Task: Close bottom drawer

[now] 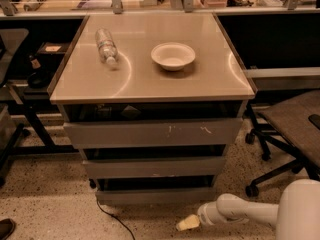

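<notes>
The bottom drawer is the narrowest grey front, lowest of three on the cabinet, just above the floor. It stands out a little, with a dark gap above it. My gripper is at the end of the white arm, low over the floor, a short way below and to the right of the drawer front, not touching it. The middle drawer and the top drawer with white scratches also stand out a little.
A plastic bottle lying on its side and a white bowl rest on the cabinet top. An office chair stands to the right. A black cable runs over the speckled floor. Table legs stand at left.
</notes>
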{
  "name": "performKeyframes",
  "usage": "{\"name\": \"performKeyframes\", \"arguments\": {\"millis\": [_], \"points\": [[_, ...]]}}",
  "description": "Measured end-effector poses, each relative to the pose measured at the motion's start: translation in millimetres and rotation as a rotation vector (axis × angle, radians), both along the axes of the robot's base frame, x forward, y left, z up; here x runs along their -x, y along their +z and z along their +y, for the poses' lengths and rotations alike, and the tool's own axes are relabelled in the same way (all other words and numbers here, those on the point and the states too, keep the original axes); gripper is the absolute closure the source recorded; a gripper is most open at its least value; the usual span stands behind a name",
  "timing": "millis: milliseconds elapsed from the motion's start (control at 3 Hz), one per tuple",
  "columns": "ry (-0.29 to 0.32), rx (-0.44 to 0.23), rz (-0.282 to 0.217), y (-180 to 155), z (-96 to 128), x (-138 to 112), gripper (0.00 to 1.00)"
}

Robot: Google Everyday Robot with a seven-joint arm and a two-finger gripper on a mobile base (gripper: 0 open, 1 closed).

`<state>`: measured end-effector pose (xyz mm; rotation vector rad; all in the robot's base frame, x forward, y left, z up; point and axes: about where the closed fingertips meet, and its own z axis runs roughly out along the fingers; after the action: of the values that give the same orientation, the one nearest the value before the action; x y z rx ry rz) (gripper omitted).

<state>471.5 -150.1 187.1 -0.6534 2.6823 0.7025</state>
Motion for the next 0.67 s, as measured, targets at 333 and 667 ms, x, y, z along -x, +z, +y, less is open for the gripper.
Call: {"name": "performKeyframes", "arguments": {"millis": [333, 667], "points": [[0.0, 0.0, 0.0, 0.0, 0.0, 0.0, 0.18], [0.0, 0.0, 0.0, 0.0, 0.0, 0.0, 0.41]]}}
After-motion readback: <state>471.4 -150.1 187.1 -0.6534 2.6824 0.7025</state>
